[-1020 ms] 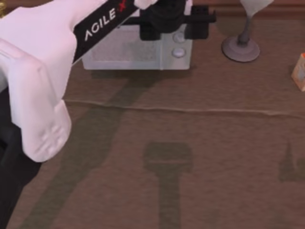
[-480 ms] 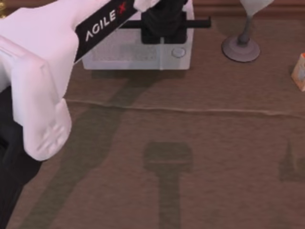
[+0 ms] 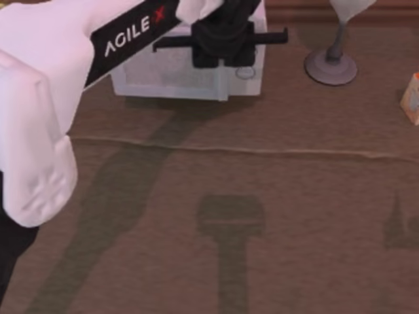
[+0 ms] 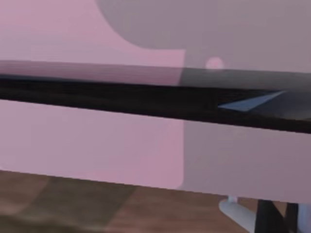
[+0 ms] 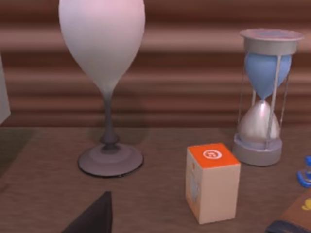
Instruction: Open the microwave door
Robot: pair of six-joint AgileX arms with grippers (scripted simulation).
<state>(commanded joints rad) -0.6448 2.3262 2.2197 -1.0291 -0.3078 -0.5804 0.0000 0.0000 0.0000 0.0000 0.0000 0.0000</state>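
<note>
Top view shows the microwave [image 3: 186, 72] at the table's far edge, left of centre, in the same place as a moment ago. Its door [image 3: 171, 82] now angles a little away from the knob panel, so opening seems just begun. The left gripper [image 3: 221, 39] sits lower over the door's handle edge than before; I cannot tell whether it is clenched. The right arm stays parked, out of this view.

Wine glass [image 5: 102, 73], orange-topped box [image 5: 212, 182], hourglass [image 5: 265, 97].
</note>
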